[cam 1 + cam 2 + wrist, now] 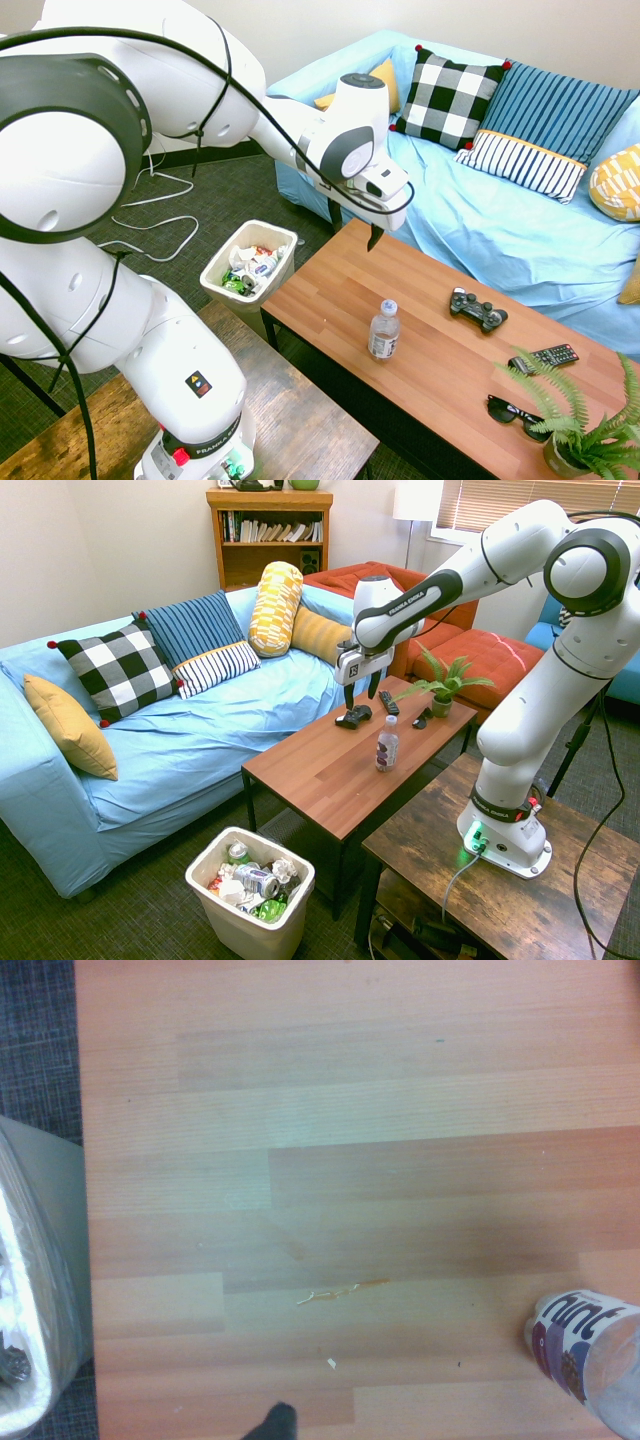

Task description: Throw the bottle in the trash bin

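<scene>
Bottle (383,332) noted upright on the reddish-brown worktop (330,765), near the edge facing the arm's base; claw (362,696) held above the same worktop, apart from the bottle, its two dark fingers spread, nothing gripped. In the first exterior view only one dark fingertip is made out; both are shown in the second. The label's word "hint" is readable only in the wrist view, with purple patches on white; a white screw cap is seen from both outer cameras. Wooden bookcase (269,535), orange-red sofa (470,655) and white lampshade (418,500) recorded in the second exterior view alone. Trash bin (250,895) placed on the floor beyond the worktop's end, filled with crumpled wrappers and cans; a silver-and-blue can (257,881) is best told in the second exterior view. Bin of smooth off-white plastic, rectangular, rim flared, walls tapered downward. Worktop surface laid in wood-grain strips; small flecks and a thin yellowish scrap (342,1292) caught up close in the wrist view. Light-blue sofa (455,205) draped in wrinkled cloth, with checked, striped and yellow-patterned cushions. Black game controller (478,310), ribbed dark remote (543,359), glossy sunglasses (518,417) and feathery potted fern (585,425) also carried by the worktop.
</scene>
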Motion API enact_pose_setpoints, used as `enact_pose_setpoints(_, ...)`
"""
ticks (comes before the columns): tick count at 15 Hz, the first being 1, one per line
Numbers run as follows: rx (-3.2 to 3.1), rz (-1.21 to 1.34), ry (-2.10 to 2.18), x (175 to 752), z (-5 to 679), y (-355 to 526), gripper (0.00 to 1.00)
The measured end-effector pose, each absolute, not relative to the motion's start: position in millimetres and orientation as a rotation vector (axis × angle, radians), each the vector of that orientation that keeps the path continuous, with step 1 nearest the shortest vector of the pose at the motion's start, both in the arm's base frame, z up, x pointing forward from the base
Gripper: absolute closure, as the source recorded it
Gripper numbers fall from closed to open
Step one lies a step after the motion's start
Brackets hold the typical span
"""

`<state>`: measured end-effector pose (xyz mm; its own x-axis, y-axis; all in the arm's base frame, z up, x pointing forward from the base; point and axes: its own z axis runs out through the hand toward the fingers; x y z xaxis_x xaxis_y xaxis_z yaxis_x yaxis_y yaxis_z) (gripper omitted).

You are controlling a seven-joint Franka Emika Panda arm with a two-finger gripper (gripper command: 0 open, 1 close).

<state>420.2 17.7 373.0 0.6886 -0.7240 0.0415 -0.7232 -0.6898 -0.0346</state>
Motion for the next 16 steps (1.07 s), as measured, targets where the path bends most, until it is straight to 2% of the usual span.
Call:
enact_pose_setpoints(7, -2.827, -0.077, 1.43, 421.1, 365.8, -11.0, 0.0)
enact_pose_setpoints(16, -2.752, 0.001, 1.706, 375.7, 306.3, -79.9, 0.0)
